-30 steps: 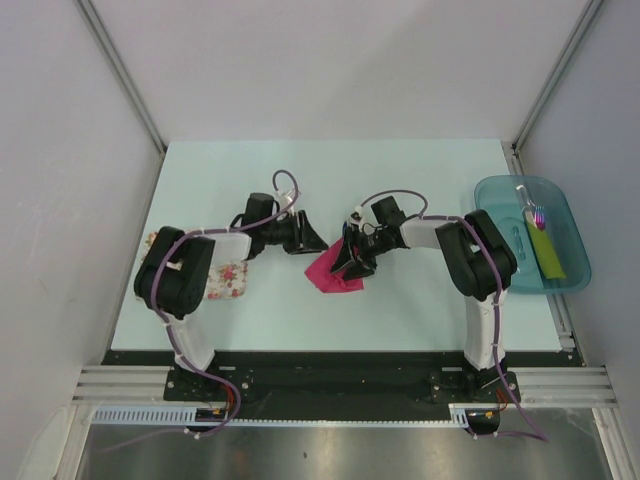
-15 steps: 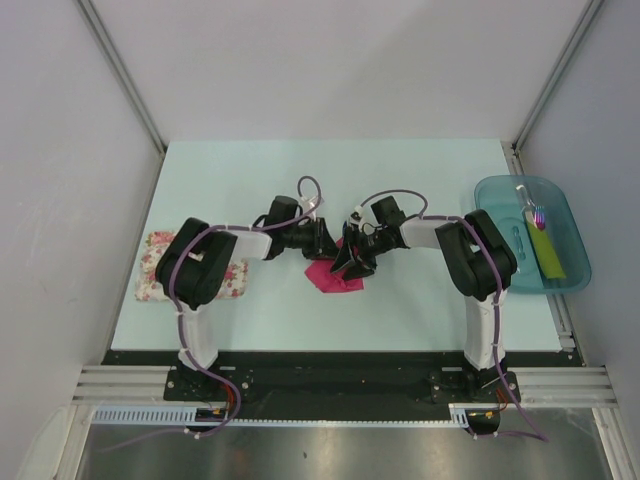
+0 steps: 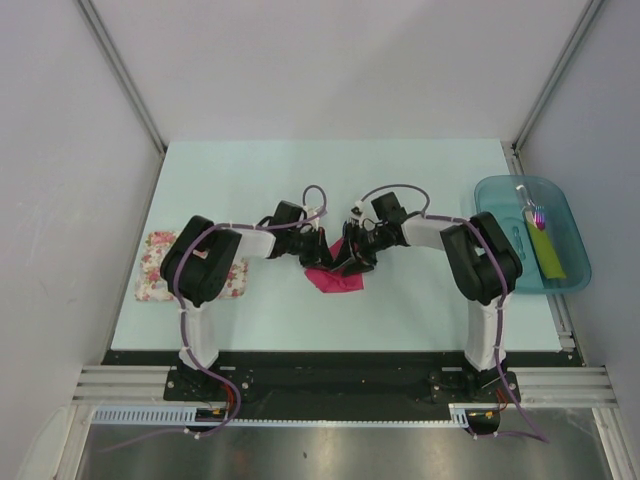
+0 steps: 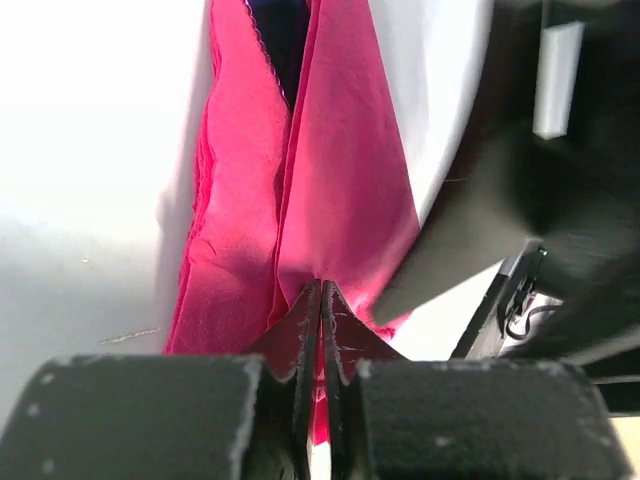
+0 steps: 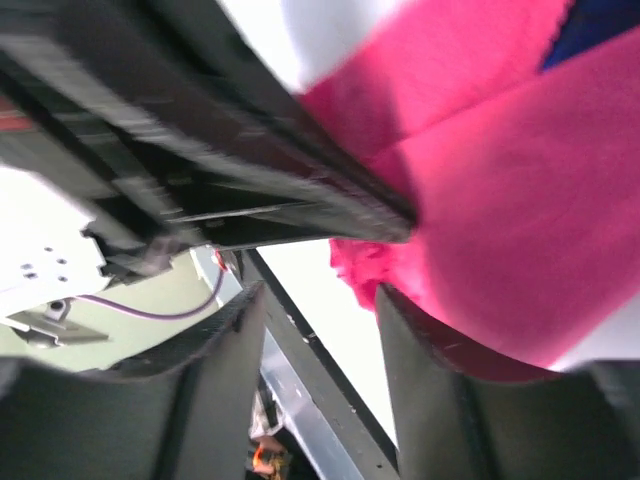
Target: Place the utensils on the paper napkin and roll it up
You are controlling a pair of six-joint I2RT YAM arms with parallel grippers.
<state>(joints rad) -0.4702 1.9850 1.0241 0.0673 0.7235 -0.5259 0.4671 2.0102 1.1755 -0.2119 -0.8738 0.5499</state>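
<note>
The magenta paper napkin (image 3: 337, 279) lies folded at mid-table, between both grippers. A dark blue utensil (image 4: 283, 35) shows inside the fold, and its tip (image 5: 592, 24) peeks out in the right wrist view. Any other utensils in the fold are hidden in the paper. My left gripper (image 3: 319, 254) (image 4: 322, 289) is shut on the napkin's (image 4: 340, 190) near edge, with pink paper pinched between the pads. My right gripper (image 3: 349, 263) (image 5: 320, 297) stands open close against the left one. One of its fingers (image 5: 420, 350) rests against the napkin (image 5: 500, 230), and nothing lies in the gap.
A white cloth with pink flowers (image 3: 158, 270) lies at the left edge beside the left arm. At the right edge a translucent blue tray (image 3: 497, 192) holds a white-handled fork (image 3: 536, 212) and a yellow-green strip (image 3: 545, 252).
My left gripper has travelled right to the napkin and closed on its edge. The napkin is more bunched. My right gripper has narrowed a little and stays at the napkin.
</note>
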